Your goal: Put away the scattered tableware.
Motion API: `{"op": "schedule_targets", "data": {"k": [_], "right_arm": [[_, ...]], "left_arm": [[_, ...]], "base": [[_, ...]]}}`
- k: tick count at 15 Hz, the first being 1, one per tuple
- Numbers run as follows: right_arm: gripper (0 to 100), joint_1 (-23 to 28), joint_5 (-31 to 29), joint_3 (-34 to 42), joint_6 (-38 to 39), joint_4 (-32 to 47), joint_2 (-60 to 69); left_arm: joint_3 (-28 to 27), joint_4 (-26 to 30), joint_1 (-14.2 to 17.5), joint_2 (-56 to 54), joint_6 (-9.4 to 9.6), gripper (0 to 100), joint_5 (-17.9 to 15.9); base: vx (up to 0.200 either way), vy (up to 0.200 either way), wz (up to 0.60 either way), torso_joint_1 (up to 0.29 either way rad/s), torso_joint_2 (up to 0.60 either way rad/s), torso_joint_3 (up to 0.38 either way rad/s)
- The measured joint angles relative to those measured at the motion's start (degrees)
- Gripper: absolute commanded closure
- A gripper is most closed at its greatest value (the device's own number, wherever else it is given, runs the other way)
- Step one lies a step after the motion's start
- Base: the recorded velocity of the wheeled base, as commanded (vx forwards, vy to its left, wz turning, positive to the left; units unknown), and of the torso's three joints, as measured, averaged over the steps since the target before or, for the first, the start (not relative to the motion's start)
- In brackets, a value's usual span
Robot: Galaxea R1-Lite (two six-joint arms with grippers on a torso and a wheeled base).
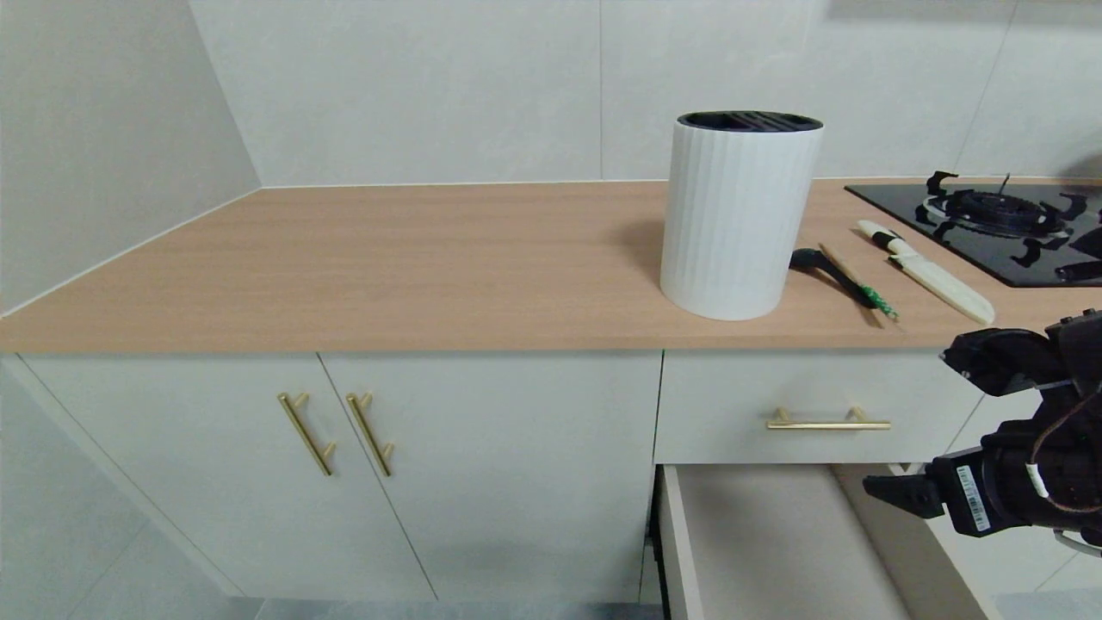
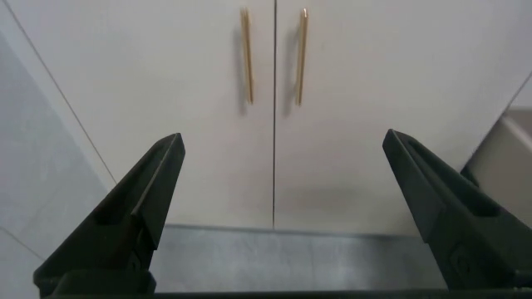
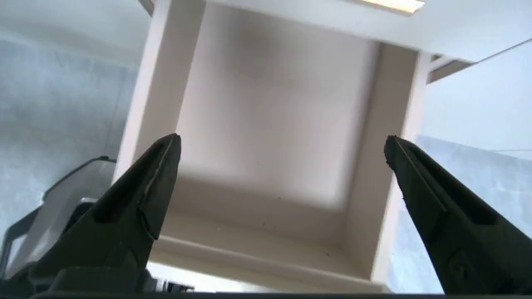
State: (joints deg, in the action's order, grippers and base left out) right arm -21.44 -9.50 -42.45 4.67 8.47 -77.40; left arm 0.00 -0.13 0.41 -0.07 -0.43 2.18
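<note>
Bright, soft, even light fills the kitchen. The white ribbed utensil holder throws a faint, soft-edged shadow onto the countertop on its left, toward the back edge. The brass handles lay thin shadows on the cabinet doors. The open drawer darkens toward its cabinet end. The black glass hob carries only a faint sheen.

A matt, wood-grain countertop carries a ribbed white holder with a dull, plastic look. The black hob shines like glass. A brushed gold metal handle sits on a smooth, matt drawer front.
</note>
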Motion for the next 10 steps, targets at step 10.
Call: {"op": "schedule_targets", "data": {"k": [10], "right_arm": [[0,0.3,-0.2,-3.7,-0.4,-2.3,1.0]], "left_arm": [[0.0,0.0,0.0,0.0,0.00,0,0.0]], "base": [[0.000,0.000,0.00,0.068,-0.17,-0.105]]}}
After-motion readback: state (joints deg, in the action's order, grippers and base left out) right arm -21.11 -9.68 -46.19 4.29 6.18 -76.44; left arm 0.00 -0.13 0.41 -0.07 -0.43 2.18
